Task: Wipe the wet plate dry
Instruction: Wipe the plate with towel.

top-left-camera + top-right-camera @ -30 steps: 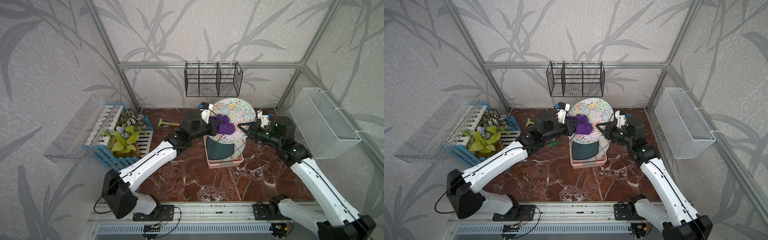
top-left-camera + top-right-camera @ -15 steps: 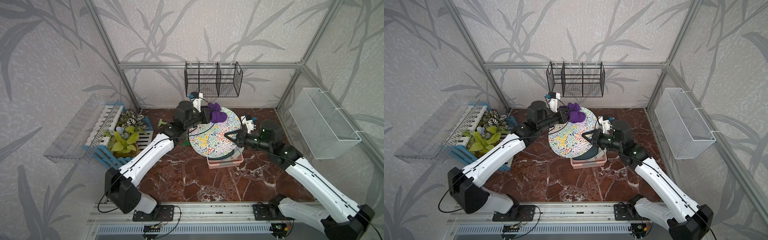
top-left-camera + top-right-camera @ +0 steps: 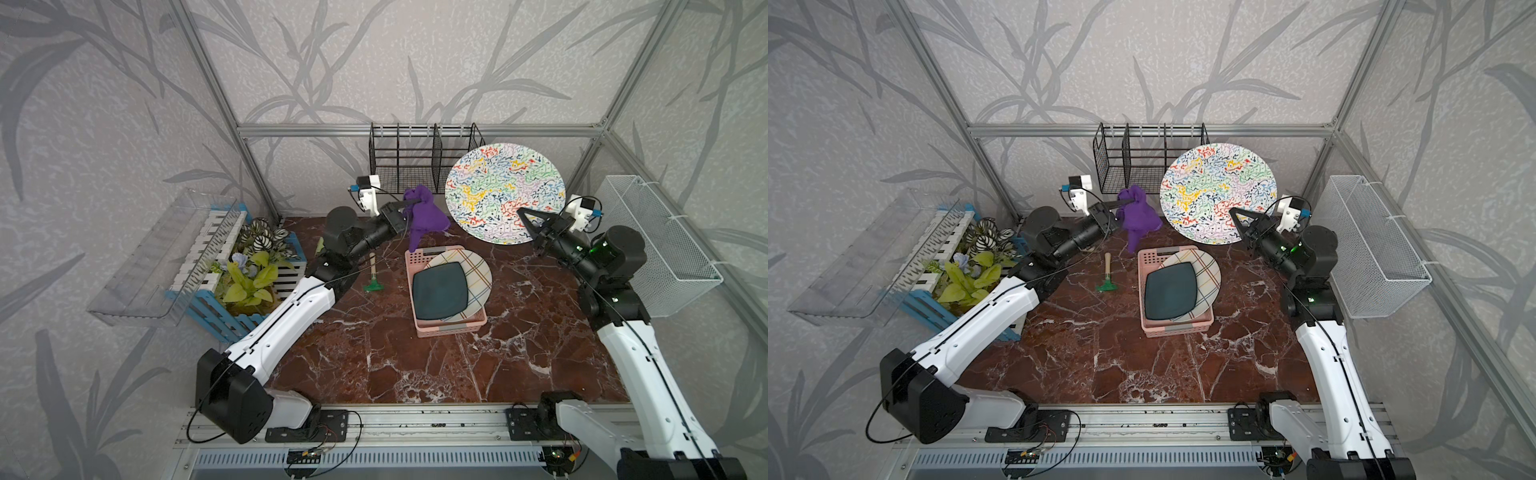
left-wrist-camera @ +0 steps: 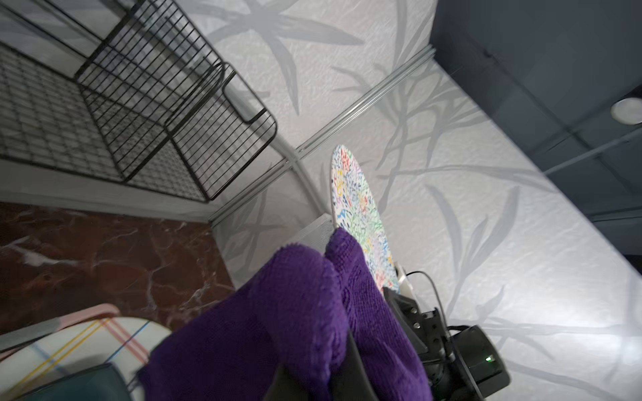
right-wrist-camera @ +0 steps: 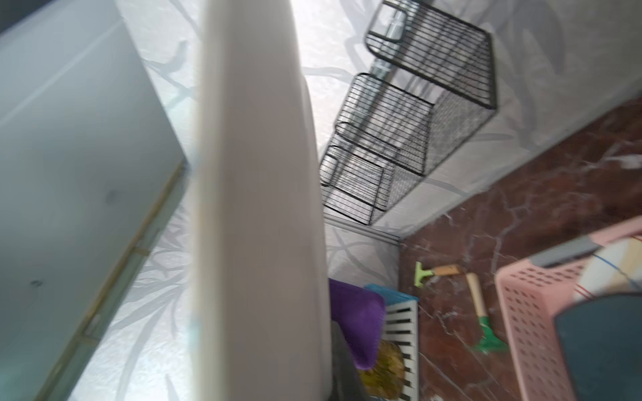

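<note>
A round plate (image 3: 505,193) (image 3: 1219,193) with coloured squiggles is held up at the back right, its face turned to both top views. My right gripper (image 3: 524,216) (image 3: 1235,214) is shut on its lower right rim. The right wrist view shows the plate's (image 5: 257,208) pale back edge-on. My left gripper (image 3: 409,203) (image 3: 1123,202) is shut on a purple cloth (image 3: 426,216) (image 3: 1138,216), which hangs just left of the plate's rim. In the left wrist view the cloth (image 4: 295,330) covers the jaws and overlaps the plate (image 4: 357,208); I cannot tell whether they touch.
A pink basket (image 3: 451,330) in the middle holds a dark square plate (image 3: 440,291) on a plaid plate (image 3: 478,270). A green scraper (image 3: 374,278) lies left of it. A black wire rack (image 3: 415,158) hangs at the back, a white wire basket (image 3: 656,249) right, a planter crate (image 3: 257,266) left.
The right gripper has lifted the plate from low over the pink basket up to the back right. The cloth, on the plate's face a second ago, now hangs beside it.
</note>
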Motion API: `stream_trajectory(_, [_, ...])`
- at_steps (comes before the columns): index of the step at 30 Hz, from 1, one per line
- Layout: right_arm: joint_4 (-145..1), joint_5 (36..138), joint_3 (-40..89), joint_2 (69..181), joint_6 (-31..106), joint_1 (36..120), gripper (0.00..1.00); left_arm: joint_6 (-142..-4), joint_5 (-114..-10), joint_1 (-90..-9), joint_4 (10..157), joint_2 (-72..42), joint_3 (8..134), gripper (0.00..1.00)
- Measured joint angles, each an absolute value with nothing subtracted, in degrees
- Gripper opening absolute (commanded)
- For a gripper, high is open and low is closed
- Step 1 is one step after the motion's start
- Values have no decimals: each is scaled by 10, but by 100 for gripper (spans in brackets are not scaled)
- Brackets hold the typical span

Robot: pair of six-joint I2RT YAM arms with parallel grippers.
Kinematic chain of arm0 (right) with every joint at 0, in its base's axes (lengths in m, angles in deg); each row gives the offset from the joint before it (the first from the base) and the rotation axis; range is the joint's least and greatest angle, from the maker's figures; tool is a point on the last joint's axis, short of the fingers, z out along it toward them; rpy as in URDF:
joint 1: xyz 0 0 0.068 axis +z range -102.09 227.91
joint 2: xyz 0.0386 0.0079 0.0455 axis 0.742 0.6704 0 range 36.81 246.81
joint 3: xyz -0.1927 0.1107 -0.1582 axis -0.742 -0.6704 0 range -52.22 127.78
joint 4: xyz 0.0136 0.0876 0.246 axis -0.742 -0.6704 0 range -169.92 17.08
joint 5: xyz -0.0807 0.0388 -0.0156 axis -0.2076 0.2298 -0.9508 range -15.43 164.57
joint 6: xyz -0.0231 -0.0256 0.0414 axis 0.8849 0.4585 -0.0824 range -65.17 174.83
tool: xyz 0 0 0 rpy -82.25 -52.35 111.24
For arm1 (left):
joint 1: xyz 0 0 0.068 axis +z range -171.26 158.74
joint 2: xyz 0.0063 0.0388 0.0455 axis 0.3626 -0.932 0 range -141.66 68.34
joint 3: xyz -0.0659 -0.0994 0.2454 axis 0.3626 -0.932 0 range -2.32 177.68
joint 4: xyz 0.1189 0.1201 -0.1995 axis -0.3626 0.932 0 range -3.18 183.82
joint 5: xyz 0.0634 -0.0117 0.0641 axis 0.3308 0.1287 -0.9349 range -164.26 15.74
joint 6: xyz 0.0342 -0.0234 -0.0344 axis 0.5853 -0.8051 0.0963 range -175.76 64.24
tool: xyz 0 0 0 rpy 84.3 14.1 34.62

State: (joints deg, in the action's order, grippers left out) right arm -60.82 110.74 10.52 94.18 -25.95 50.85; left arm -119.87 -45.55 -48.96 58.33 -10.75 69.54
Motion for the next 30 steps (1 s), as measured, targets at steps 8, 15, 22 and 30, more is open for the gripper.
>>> stream_trajectory(8, [-462,1096,118,982,-336,624,0,-1415,-439,-517,343,-215,788,0])
stream_trajectory(15, [-381,1097,181,1047,-341,713,0,-1549,-494,-568,227,-321,919,0])
stream_trajectory(22, [-399,1104,293,1077,-338,638,0,-1579,-522,-645,194,-379,1005,0])
stream_trajectory(30, [-375,1077,214,1027,-345,679,0,-1587,-547,-607,217,-447,1181,0])
